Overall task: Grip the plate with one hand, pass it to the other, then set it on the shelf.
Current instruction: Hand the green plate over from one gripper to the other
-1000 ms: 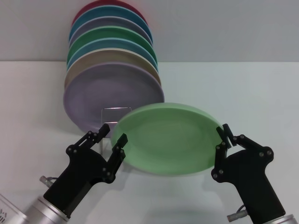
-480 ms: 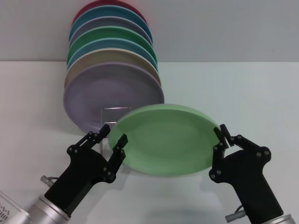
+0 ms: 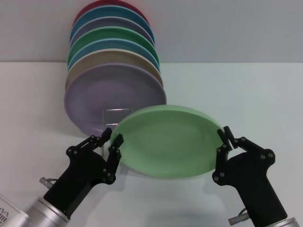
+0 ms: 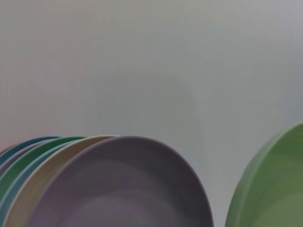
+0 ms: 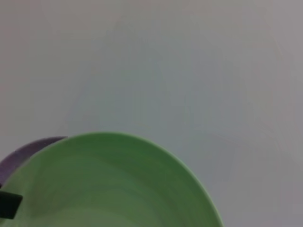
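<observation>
A white table (image 3: pixel 265 90) filled most of the head view, with a grey wall (image 3: pixel 227 28) across the top of the frame. In the upper left stood a row of plates on edge, leaning one behind another: a lilac plate (image 3: pixel 102 97) at the front, then a beige one (image 3: pixel 80 64), blue, dark green, grey-lilac, blue again and a red one (image 3: pixel 102 4) at the very back. The wire rack (image 3: pixel 117 111) showed only as a thin silver loop in front of the lilac plate, just above the rim of the light green plate (image 3: pixel 165 141).

That light green plate sat in the lower middle of the frame, held off the table and tilted with its face turned up toward the camera. The right gripper (image 3: pixel 226 140), in the lower right, was clamped on the plate's right edge, fingertips pinched over the rim. The left gripper (image 3: pixel 110 142), in the lower left, had its fingers spread apart, with the plate's left edge sitting between them; whether they touched the rim could not be told.

In the left wrist view the lilac plate (image 4: pixel 123 189) filled the lower left and the green plate's edge (image 4: pixel 270 189) rose at the lower right. In the right wrist view the green plate (image 5: pixel 109 184) covered the lower half.
</observation>
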`<act>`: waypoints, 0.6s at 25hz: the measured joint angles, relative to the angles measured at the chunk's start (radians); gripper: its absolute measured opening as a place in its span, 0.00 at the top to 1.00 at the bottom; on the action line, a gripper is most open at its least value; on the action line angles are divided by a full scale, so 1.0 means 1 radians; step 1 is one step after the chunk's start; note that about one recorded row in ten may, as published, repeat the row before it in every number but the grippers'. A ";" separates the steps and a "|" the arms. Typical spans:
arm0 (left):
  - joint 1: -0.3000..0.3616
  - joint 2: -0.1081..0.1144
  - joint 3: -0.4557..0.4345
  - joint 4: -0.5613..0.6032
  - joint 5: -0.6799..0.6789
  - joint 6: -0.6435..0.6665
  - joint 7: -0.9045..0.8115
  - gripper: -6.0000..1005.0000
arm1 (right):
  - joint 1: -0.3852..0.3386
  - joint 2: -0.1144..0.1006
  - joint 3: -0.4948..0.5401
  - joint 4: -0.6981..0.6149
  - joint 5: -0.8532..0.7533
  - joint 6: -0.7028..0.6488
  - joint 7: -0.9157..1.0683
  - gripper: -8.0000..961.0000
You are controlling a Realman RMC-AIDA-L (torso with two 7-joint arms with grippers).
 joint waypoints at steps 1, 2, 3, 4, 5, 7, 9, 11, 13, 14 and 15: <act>0.000 0.000 0.000 0.000 0.000 0.000 0.000 0.70 | 0.000 0.000 0.000 0.000 0.000 0.000 0.000 0.97; 0.000 0.000 0.000 0.000 0.001 0.000 0.000 0.72 | -0.001 0.000 -0.001 0.002 0.002 -0.001 -0.001 0.97; 0.000 0.000 0.000 0.001 0.001 0.000 0.000 0.73 | -0.002 0.000 -0.001 0.003 0.003 -0.002 -0.002 0.97; 0.000 0.000 0.000 0.001 0.003 -0.001 0.000 0.75 | -0.003 0.000 -0.001 0.005 0.003 -0.002 -0.003 0.97; -0.003 0.000 0.000 0.002 0.004 -0.003 0.000 0.75 | -0.005 0.000 -0.002 0.009 0.004 0.000 -0.004 0.97; -0.006 0.000 0.000 0.002 0.004 -0.006 0.000 0.75 | -0.005 0.000 -0.002 0.010 0.004 0.002 -0.004 0.97; -0.009 0.000 0.000 0.002 0.004 -0.011 0.000 0.76 | -0.005 0.000 -0.002 0.013 0.004 0.003 -0.004 0.98; -0.011 0.000 0.000 0.003 0.005 -0.014 0.000 0.77 | -0.005 0.000 -0.002 0.015 0.004 0.004 -0.005 0.98; -0.011 0.000 0.000 0.004 0.004 -0.014 0.000 0.78 | -0.006 0.000 -0.002 0.017 0.004 0.005 -0.008 0.97; -0.011 0.000 0.000 0.005 0.004 -0.014 0.000 0.78 | -0.006 0.000 -0.003 0.017 0.004 0.006 -0.010 0.97; -0.011 0.000 0.000 0.007 0.002 -0.014 0.000 0.79 | -0.006 0.000 -0.003 0.018 0.005 0.007 -0.013 0.97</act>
